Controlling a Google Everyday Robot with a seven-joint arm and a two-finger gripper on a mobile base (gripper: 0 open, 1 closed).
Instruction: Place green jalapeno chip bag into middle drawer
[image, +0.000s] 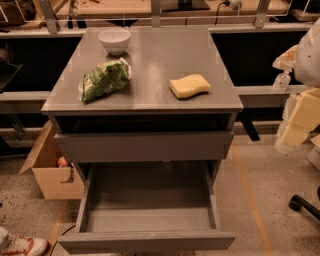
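Note:
The green jalapeno chip bag (104, 80) lies crinkled on the left part of the grey cabinet top (155, 60), in front of a white bowl. The middle drawer (147, 212) is pulled out wide below, and its grey tray holds nothing. The grey drawer front above it (144, 146) is pushed in further. My gripper (285, 67) is at the right edge of the camera view, beside the cabinet's right side and well above its top, well away from the bag. It holds nothing that I can see.
A white bowl (114, 40) stands at the back left of the top. A yellow sponge (189, 86) lies on the right. A cardboard box (50, 170) sits on the floor at the left, with a shoe (20, 245) nearby. A chair wheel (299, 202) is at the right.

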